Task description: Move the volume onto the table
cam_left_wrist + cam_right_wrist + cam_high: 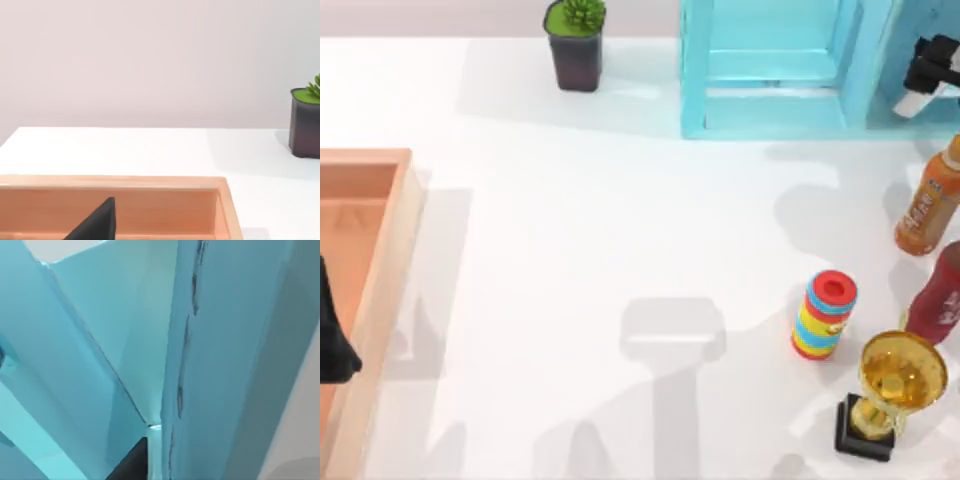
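White tabletop [620, 230] carries one shelf unit [770, 70], two bottles [927, 205], one trophy [890, 390]. Right gripper [932, 72] at shelf; finger state cannot be told.

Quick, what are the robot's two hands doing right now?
Left gripper: over the wooden tray, grip cannot be told.
Right gripper: at the blue shelf unit, grip cannot be told.

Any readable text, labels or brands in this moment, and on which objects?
Nothing can be read for certain.
Orange bottle at the table's right edge: an orange-brown label with white characters, too blurred to read.
Dark red bottle just below it: a white-lettered label, also unreadable.
The striped cylinder, the gold trophy, the plant pot and the shelf unit bear no text.
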You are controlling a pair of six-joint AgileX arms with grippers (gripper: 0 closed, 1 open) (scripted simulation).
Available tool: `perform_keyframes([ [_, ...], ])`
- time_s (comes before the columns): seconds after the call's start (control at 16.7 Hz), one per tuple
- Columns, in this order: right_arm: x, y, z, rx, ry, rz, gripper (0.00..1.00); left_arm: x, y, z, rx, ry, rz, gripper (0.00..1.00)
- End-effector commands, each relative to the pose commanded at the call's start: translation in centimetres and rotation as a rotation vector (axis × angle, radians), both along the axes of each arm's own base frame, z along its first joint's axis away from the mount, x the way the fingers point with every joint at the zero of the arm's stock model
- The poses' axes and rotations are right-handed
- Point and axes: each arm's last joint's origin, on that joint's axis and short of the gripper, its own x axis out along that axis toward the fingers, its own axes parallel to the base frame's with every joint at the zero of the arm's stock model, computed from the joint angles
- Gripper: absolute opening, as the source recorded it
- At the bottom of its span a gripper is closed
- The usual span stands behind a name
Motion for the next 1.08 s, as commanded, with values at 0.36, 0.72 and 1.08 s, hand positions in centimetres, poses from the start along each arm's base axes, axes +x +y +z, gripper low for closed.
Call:
perform_keyframes([
  [0.36, 0.00, 0.00, 0.00, 0.000, 0.000, 0.000, 0.17, 0.00, 0.00, 0.00, 0.000, 0.000, 0.000, 1.00],
  [0.72, 0.00, 0.00, 0.00, 0.000, 0.000, 0.000, 0.00, 0.00, 0.00, 0.00, 0.000, 0.000, 0.000, 1.00],
  [1.08, -0.63, 0.51, -0.34, -0.018, 0.006, -0.023, 0.00, 0.00, 0.00, 0.00, 0.000, 0.000, 0.000, 1.00],
])
